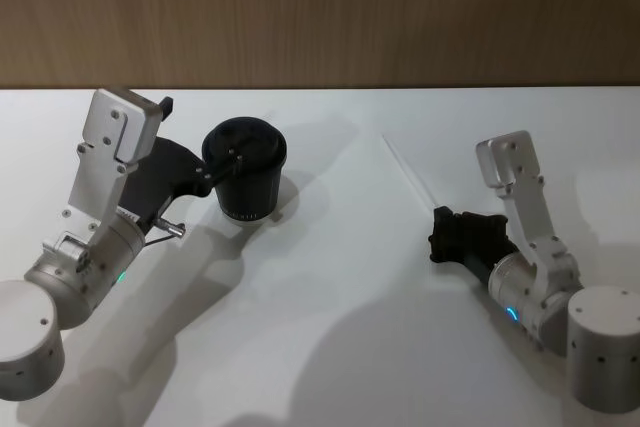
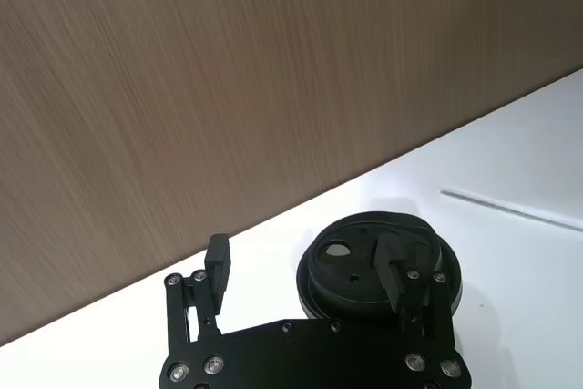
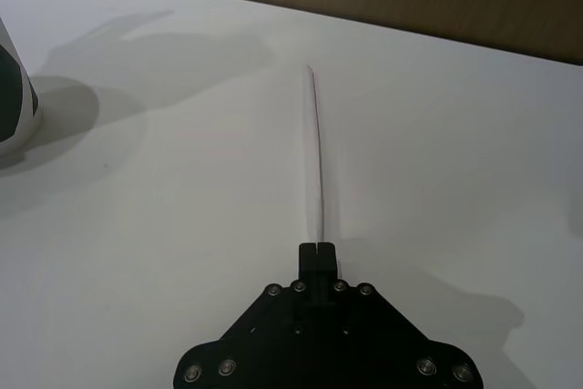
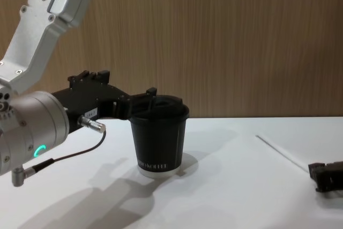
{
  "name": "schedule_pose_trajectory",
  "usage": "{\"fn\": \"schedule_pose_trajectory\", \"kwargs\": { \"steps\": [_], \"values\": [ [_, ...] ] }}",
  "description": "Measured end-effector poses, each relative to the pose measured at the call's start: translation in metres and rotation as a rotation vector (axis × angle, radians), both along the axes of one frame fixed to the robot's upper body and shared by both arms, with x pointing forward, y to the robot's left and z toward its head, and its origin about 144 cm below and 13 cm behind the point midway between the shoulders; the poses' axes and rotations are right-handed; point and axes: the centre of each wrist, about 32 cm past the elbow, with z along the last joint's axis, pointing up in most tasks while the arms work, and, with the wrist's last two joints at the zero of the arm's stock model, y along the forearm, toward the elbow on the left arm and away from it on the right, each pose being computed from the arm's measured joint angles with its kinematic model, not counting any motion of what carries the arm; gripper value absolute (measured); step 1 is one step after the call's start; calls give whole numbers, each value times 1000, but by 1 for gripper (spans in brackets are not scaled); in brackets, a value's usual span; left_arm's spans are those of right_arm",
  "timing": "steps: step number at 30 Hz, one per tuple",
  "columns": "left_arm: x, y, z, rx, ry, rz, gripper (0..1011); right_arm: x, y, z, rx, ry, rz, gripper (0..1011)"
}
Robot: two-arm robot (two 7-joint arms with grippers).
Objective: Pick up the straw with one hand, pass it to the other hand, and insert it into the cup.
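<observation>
The straw (image 1: 410, 172) lies flat on the white bench (image 1: 330, 327), well to the right of the cup (image 4: 159, 138), pointing away toward the wood-panelled wall. The right hand (image 3: 317, 250) sits low at its near end with the fingers pressed together. The straw's tip meets them, but I cannot tell whether it is actually nipped between them or only touching. The left hand (image 2: 305, 252) is spread wide at the height of the cup's rim, with one finger over the black lid (image 2: 364, 266) and the other out past the cup's side, so the cup is not between the fingers. The pick-up looks like the step in hand, and this is where it could fail: a thin, smooth straw taken at its very end may slide out, or droop and swing once lifted, leaving the other hand a wavering target at the handover. If the fingers have shut just short of it, the lift would come up empty. The left hand is also a hazard, since a small sideways move could push the light cup over or shift it. Its finger over the lid also stands close to the small opening (image 2: 337, 249) the straw probably has to enter.
</observation>
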Motion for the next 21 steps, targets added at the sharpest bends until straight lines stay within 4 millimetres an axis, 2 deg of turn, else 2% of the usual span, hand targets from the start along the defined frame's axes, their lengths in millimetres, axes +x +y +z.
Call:
{"fn": "schedule_pose_trajectory", "kwargs": {
  "steps": [21],
  "values": [
    [0, 0, 0, 0, 0, 0, 1000, 2, -11, 15, 97, -261, 70, 0]
  ]
}}
